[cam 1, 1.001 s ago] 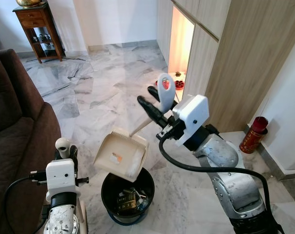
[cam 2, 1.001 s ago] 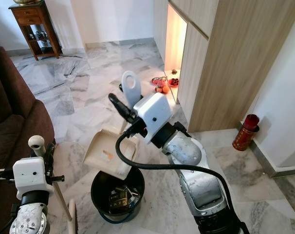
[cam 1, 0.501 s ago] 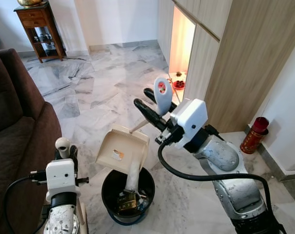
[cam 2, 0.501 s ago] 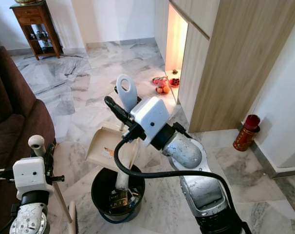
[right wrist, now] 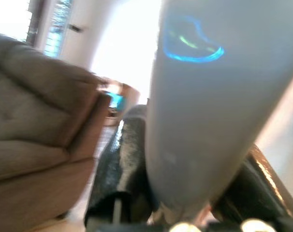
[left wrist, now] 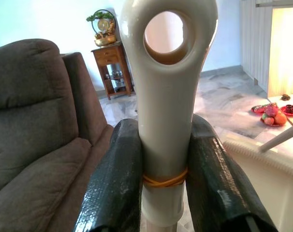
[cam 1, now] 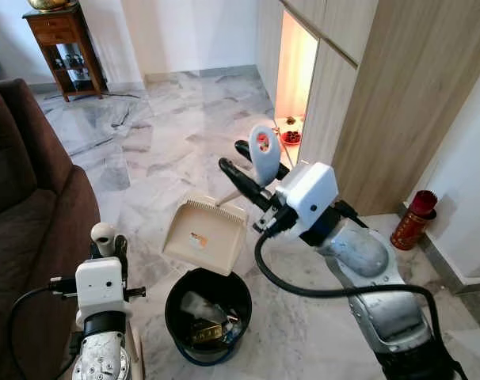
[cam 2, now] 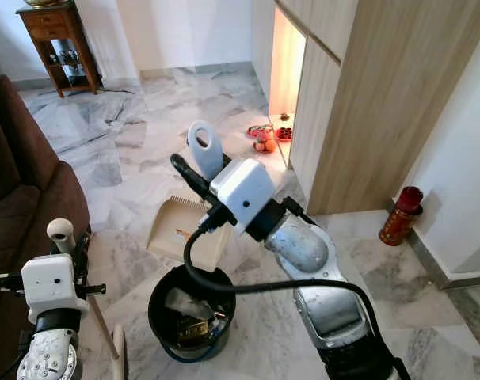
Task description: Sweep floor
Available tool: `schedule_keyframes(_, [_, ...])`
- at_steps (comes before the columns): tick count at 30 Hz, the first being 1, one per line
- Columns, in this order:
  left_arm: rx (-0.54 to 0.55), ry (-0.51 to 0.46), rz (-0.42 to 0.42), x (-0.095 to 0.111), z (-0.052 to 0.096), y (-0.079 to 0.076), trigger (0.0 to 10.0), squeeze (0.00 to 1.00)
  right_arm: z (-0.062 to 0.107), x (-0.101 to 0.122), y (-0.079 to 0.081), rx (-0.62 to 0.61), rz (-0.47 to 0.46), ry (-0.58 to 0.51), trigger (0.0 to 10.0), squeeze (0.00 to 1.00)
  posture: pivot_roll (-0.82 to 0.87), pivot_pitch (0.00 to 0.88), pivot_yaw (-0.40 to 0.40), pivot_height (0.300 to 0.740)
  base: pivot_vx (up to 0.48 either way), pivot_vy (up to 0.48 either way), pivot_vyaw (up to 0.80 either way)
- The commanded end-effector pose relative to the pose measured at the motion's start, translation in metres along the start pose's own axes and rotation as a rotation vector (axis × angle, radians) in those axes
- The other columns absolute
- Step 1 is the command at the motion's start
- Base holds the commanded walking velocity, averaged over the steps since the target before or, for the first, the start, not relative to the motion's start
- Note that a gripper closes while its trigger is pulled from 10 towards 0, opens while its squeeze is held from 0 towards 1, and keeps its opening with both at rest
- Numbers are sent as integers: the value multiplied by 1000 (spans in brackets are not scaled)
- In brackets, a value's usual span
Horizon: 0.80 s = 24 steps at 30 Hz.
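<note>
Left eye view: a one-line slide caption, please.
Right pincer holds the cream plastic dustpan tipped above the round black bin on marble floor.

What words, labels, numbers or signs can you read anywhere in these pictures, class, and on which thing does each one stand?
No text can be read.
Dustpan, held over the black bin by the right gripper: a small orange mark, too small to read.
Red canister by the wall: gold markings, too blurred to read.
Broom handle in the left gripper: no lettering.
</note>
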<state>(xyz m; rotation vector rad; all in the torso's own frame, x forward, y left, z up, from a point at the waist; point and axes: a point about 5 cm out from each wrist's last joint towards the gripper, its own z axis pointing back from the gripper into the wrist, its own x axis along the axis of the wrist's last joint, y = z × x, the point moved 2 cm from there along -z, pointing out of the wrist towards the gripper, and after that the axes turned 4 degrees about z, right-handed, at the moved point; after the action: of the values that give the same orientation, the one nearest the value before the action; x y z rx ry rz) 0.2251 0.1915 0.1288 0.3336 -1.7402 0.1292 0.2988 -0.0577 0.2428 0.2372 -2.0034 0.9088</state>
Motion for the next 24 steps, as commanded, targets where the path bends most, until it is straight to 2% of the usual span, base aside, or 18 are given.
schedule_keyframes(1, [14, -51, -6, 9, -2, 2, 10000, 0, -3, 18, -33, -163, 129, -61, 10000, 0, -223, 17, 54, 740, 0, 0, 0])
schedule_keyframes(2, [13, -52, -8, 9, -2, 2, 10000, 0, -3, 15, -50, -254, 161, -37, 10000, 0, -225, 17, 54, 740, 0, 0, 0])
schedule_keyframes(3, [13, -52, -9, 9, -2, 2, 10000, 0, -3, 15, -53, -272, 167, -32, 10000, 0, -225, 17, 54, 740, 0, 0, 0])
schedule_keyframes(5, [7, -56, -15, 9, -2, 1, 10000, 0, -1, 14, -69, -345, 259, -2, 10000, 0, -225, 17, 54, 740, 0, 0, 0])
schedule_keyframes(8, [5, -57, -16, 10, -2, 1, 10000, 0, 1, 9, -78, -382, 302, 29, 10000, 0, -225, 17, 55, 740, 0, 0, 0])
schedule_keyframes(13, [0, -56, -18, 9, -2, 0, 10000, 0, 8, -15, -81, -406, 331, 136, 10000, 0, -224, 21, 57, 740, 0, 0, 0])
schedule_keyframes(15, [-2, -54, -19, 9, -2, 0, 10000, 0, 16, -36, -84, -438, 323, 221, 10000, 0, -222, 21, 59, 740, 0, 0, 0])
schedule_keyframes(16, [-2, -54, -19, 9, -2, 0, 10000, 0, 16, -36, -84, -438, 323, 221, 10000, 0, -222, 21, 59, 740, 0, 0, 0])
schedule_keyframes(20, [-2, -49, -24, 8, 0, 2, 10000, 0, 40, -77, -90, -491, 223, 374, 10000, 0, -218, 21, 61, 740, 0, 0, 0])
schedule_keyframes(24, [-5, -47, -25, 8, 0, 2, 10000, 0, 60, -103, -94, -543, 159, 485, 10000, 0, -219, 22, 62, 740, 0, 0, 0])
